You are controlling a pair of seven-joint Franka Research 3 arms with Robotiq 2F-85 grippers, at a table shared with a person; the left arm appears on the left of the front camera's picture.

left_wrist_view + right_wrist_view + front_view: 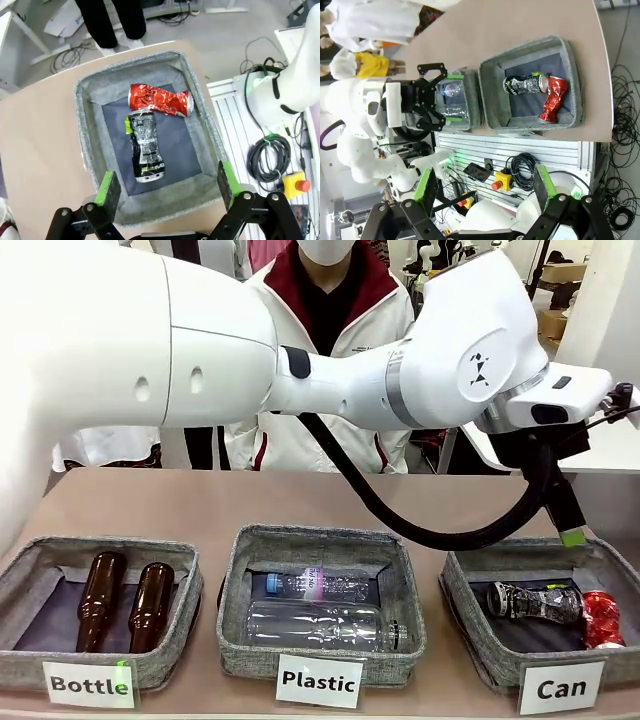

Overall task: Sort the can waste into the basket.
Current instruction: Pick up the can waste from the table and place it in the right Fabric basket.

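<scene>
1. The left claw [165, 187] is seen wide open and holding nothing, hung above the near wall of the basket [85, 120], with both green pads clear of the rim.
2. Below and ahead of the claw, the red can [160, 99] and the dark can [144, 146] are seen lying inside the basket, touching at one end.
3. The right claw [484, 186] is also spread open and empty, off the worktop [520, 25] edge, well apart from the basket.
4. Three white signs are read: "Can" [562, 688], "Plastic" [319, 681] and "Bottle" [88, 684].
</scene>
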